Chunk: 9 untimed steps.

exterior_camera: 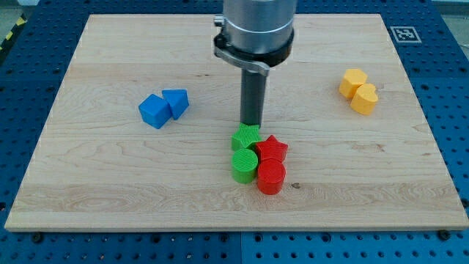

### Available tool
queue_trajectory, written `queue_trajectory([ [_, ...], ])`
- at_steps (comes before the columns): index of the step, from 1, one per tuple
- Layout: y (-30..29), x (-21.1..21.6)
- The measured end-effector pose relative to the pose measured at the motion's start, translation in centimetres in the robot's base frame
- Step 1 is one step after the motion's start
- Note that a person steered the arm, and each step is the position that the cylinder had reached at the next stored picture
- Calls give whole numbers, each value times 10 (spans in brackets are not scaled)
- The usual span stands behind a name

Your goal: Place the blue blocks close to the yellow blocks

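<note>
Camera view: at the board's centre, a green star-shaped block [247,136], a red star-shaped block [271,149], a green cylinder block [244,165] and a red cylinder block [270,177] sit packed together, touching, between the two groups named in the task. My tip [251,123], the lower end of a straight dark rod with no pincer to open or close, rests just above the green star, at its upper edge. Two blue blocks, a cube [154,111] and a wedge-like piece [176,102], touch each other at the view's left. Two yellow blocks, one roughly hexagonal [353,81] and one heart-like [365,98], touch at the view's right, well apart from the blue pair. All lie on a pale wooden board [110,176] over a blue perforated table [447,88], with a square printed marker [403,33] at the board's upper right corner.
</note>
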<state>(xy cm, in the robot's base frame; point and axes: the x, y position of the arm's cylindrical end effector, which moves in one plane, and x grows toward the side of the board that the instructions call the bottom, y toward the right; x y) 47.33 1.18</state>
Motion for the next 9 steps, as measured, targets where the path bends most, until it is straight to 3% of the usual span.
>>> queue_trajectory([
  [3,-12,-28],
  [7,-149,10],
  [9,-220,-22],
])
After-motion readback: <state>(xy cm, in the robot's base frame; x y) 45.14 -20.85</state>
